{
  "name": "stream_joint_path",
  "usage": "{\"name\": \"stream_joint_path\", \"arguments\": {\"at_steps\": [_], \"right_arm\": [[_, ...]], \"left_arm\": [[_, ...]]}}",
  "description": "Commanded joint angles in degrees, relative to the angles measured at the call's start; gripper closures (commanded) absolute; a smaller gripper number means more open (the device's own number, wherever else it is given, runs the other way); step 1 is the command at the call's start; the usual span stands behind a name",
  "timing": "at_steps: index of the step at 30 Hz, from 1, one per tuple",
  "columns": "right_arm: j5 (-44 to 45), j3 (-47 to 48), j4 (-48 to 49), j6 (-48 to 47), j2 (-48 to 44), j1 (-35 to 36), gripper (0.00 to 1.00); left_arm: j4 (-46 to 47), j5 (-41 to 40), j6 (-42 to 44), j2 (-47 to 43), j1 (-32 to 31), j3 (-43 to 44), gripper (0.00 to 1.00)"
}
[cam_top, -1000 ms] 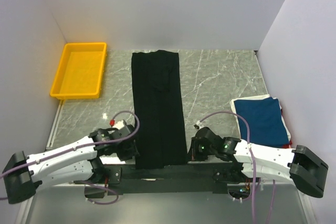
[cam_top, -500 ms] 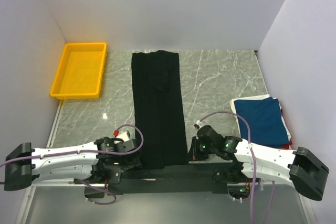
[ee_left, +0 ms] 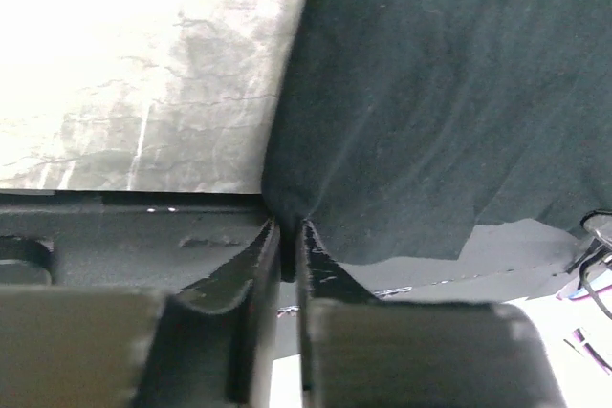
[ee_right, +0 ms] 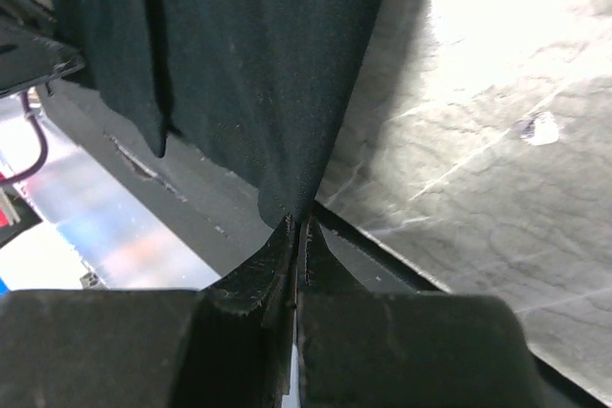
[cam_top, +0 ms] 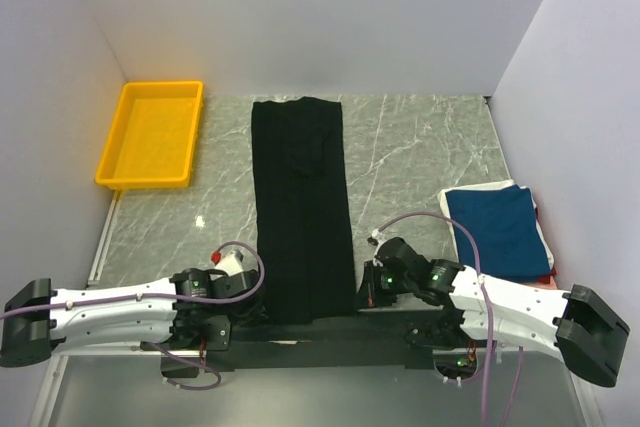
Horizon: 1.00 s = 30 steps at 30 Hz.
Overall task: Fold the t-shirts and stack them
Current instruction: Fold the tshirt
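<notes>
Since the black t-shirt (cam_top: 300,207) is limp, light cloth, corners are your hold: left hand (ee_left: 285,241) and right hand (ee_right: 296,228) each pinch a hem corner at the worktop's (cam_top: 420,147) near edge, with the strip reaching the far edge. Lift evenly or it'll sag.

At table (cam_top: 410,147) ctr, long shirt (cam_top: 300,207) runs near-to-far; tray (cam_top: 150,134) far L, folded stack (cam_top: 500,232) near R.
</notes>
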Motion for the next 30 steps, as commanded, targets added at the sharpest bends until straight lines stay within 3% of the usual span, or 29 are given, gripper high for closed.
{"name": "stream_joint_path", "arguments": {"at_steps": [1,4,13,17,19,23,24,30], "right_arm": [[-3.3,-0.5,-1.0,-0.9,-1.5,-0.2,1.00],[-5.0,-1.1,-2.3,-0.9,-3.1,-0.2,1.00],[-2.5,5.5,-12.5,-3.9,-10.0,-0.3,1.00],[-0.9,13.0,-16.2,-10.2,-6.0,-4.7,1.00],[-2.0,15.4,-16.9,-13.1,-2.1,-10.6,1.00],[-3.9,21.6,-15.6,-16.4,4.0,-16.3,1.00],[-2.7,22.7,-15.6,-16.2,7.0,-16.7,1.00],[0.3,26.6,-3.9,-10.5,17.2,-17.7,1.00]], "left_arm": [[2.7,-2.0,-1.8,0.5,-1.1,-0.2,0.88],[0.4,-2.0,-1.7,0.5,-2.3,1.8,0.99],[-10.7,-8.0,1.3,-3.8,-2.9,11.8,1.00],[-13.0,-14.2,3.2,-4.5,-2.6,15.2,1.00],[-12.3,-17.9,6.6,-4.7,-0.8,17.5,1.00],[-4.2,-16.6,20.5,-2.8,9.8,19.2,1.00],[0.0,-14.9,25.7,-2.2,15.5,19.5,1.00],[11.9,-11.2,35.8,5.9,26.3,20.9,1.00]]}}
